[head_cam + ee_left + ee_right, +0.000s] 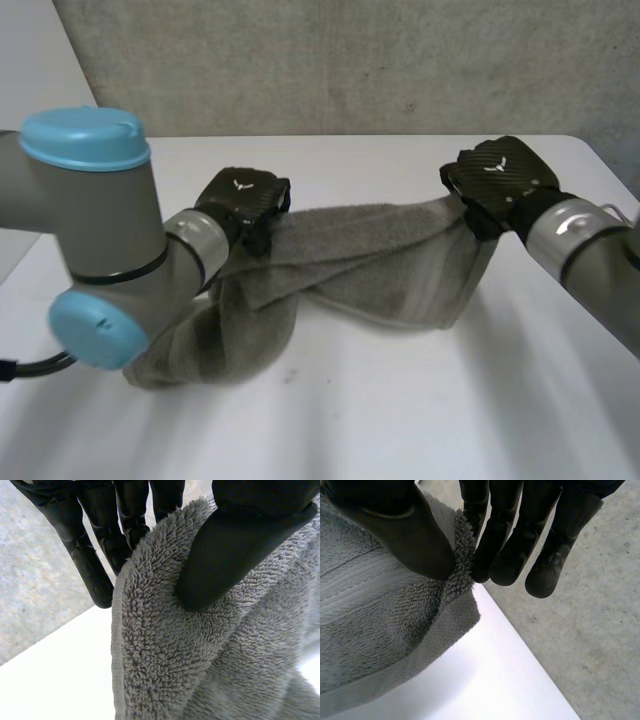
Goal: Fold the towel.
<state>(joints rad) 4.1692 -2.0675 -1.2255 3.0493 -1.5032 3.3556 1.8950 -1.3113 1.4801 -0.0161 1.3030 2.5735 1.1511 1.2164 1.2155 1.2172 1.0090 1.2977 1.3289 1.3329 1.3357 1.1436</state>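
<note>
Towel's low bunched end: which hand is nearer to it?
Left. The left hand pinches the towel just above that bunched end; the right hand pinches the opposite upper corner, across the towel's span.

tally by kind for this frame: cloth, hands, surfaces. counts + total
grey towel: 1
black hands: 2, the left hand and the right hand, each pinching an end of it
white table: 1
total: 4
</note>
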